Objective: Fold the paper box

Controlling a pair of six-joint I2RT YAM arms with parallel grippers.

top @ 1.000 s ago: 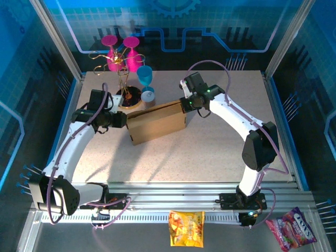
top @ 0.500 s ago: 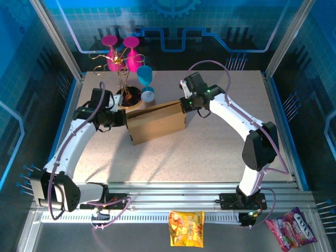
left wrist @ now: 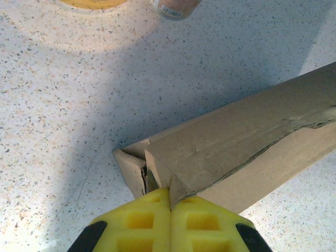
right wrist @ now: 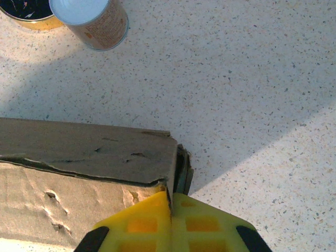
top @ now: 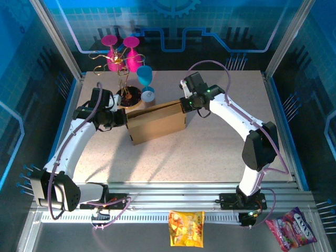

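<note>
Paper box [top: 156, 123]: not fully closed, deep brown carton, flat on the bench [top: 210, 157] just left of centre; long axis about 9 to 3 o'clock, with the right end turned slightly toward 12.
Left jaws: at the box's 9 o'clock end, clenched; yellow pads [left wrist: 142, 223] pressed together, nipping a thin cardboard edge at the corner.
Right jaws: at the box's 3 o'clock end, clenched; yellow pads [right wrist: 202, 223] pinching the end wall's edge.
Can [top: 148, 96]: white-topped, upright, at 12 o'clock from the box, near but apart.
Blue goblet [top: 145, 76]: upright, at 12 o'clock from the can.
Pink glasses [top: 118, 52]: at 11 o'clock, hanging upside down on the gold wire stand [top: 126, 79].
</note>
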